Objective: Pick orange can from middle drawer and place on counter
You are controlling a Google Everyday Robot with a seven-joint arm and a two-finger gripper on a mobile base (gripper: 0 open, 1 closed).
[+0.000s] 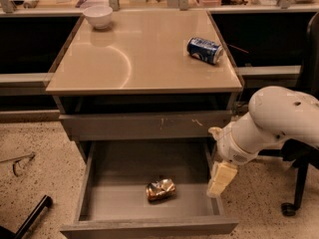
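Observation:
The orange can, crumpled and shiny, lies on its side on the floor of the open middle drawer, near its front centre. My gripper hangs pale and pointing down at the drawer's right wall, to the right of the can and apart from it, on a white arm reaching in from the right. The beige counter sits above on the grey cabinet.
A blue can lies on its side at the counter's right side. A white bowl stands at its left rear corner. A grey drawer front with pale scratches is above the open drawer. A chair base stands at the right.

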